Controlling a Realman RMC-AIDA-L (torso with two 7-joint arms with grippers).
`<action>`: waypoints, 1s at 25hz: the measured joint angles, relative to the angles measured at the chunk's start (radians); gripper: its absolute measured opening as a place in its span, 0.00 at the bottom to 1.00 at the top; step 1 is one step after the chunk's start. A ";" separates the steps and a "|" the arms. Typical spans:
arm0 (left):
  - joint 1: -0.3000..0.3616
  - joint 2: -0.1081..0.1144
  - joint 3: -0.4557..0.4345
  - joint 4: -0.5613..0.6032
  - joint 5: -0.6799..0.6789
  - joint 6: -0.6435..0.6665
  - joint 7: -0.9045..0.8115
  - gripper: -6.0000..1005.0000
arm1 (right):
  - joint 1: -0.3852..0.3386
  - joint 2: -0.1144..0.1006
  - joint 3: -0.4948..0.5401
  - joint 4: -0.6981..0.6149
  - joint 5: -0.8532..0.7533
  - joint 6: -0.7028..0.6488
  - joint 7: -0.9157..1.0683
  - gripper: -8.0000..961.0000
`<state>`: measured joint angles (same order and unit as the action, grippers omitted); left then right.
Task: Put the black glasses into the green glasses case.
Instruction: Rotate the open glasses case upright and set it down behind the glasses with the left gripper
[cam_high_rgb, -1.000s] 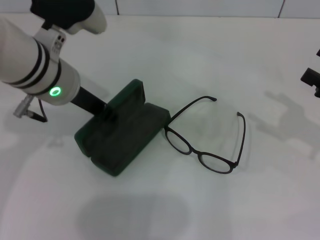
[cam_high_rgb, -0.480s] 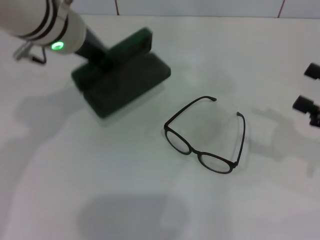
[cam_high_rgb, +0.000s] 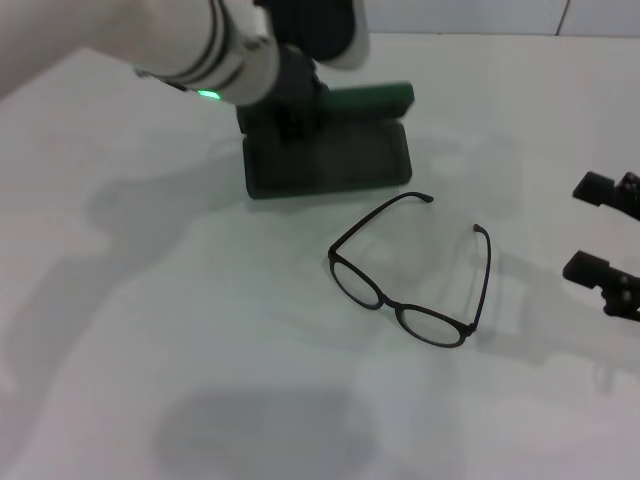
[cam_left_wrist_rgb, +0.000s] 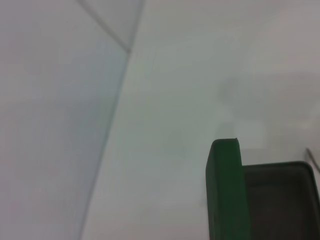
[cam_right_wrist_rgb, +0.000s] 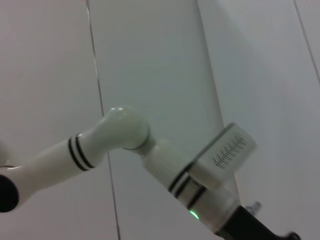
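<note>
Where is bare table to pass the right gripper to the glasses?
Bare table lies between the right gripper and the glasses, and in front of them. Crowded behind: the case, left gripper on it, sits near one temple tip.

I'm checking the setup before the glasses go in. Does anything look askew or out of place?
Nothing looks damaged or spilled. The green glasses case sits open on the table with the left gripper at its lid. The black glasses lie unfolded beside it, apart from the case. The right gripper waits open at the table's right edge.
</note>
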<state>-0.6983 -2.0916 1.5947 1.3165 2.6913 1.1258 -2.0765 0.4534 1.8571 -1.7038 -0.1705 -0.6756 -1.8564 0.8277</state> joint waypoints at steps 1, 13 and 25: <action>-0.011 0.000 0.009 -0.020 0.000 -0.007 0.002 0.20 | 0.000 0.003 0.000 0.000 -0.002 -0.001 0.000 0.88; -0.060 -0.005 0.087 -0.155 -0.027 -0.104 0.014 0.20 | -0.008 0.011 0.002 -0.001 -0.016 -0.004 0.001 0.88; -0.060 -0.007 0.152 -0.196 -0.073 -0.149 -0.010 0.20 | -0.011 0.011 0.004 -0.001 -0.016 -0.004 0.000 0.87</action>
<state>-0.7579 -2.0990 1.7465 1.1210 2.6180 0.9765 -2.0864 0.4427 1.8684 -1.6994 -0.1719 -0.6919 -1.8608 0.8277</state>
